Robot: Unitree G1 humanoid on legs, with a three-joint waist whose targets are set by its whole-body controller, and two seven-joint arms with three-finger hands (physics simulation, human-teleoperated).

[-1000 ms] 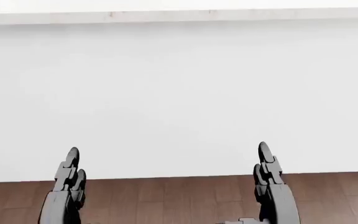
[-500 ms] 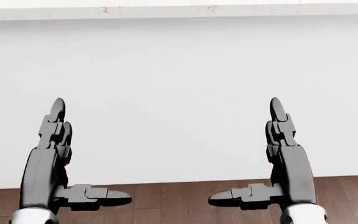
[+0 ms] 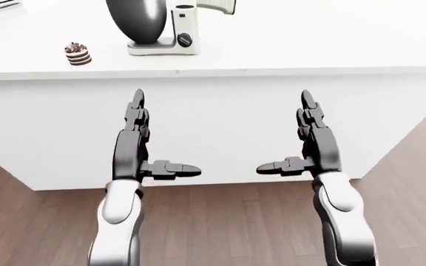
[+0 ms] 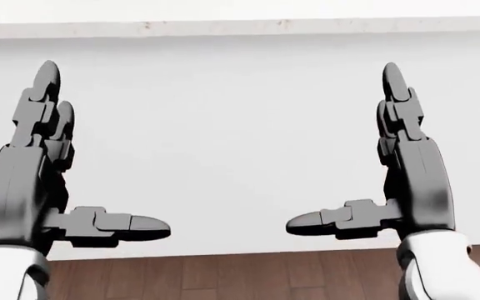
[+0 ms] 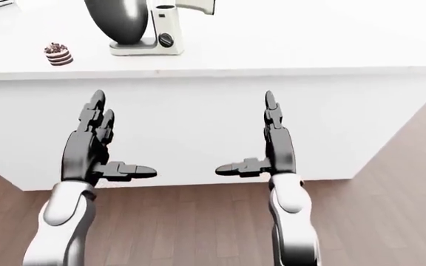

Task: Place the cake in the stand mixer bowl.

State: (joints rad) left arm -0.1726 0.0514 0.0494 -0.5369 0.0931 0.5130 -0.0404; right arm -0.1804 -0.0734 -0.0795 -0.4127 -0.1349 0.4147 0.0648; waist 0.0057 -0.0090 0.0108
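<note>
The left robot hand (image 3: 143,145) is raised with its two long fingers extended straight toward 12 o'clock and its thumb projecting sideways toward 3 o'clock; it is fully spread and holds nothing. The right robot hand (image 3: 307,143) mirrors this posture, with its fingers pointing toward 12 o'clock and its thumb projecting toward 9 o'clock, likewise spread wide and holding nothing. The two thumb tips point at each other across a clear gap. Both hands are dark grey and join white forearms that enter from the bottom of the left-eye view. Behind the hands stands the white side panel of a counter (image 3: 220,127), which meets a brown wooden floor (image 3: 227,227) at 6 o'clock. Above the panel lies the white tabletop (image 3: 309,44). On it, at 11 o'clock from the left robot hand in the left-eye view, sits the cake (image 3: 78,54), a small dark layered round, near the tabletop edge. At 3 o'clock from the cake, apart from it, stands the stand mixer (image 3: 170,27), with its white base and column carrying a dark knob. The stand mixer bowl (image 3: 135,20), dark and glossy, occupies the mixer's left side; its top is cut off by the frame.
</note>
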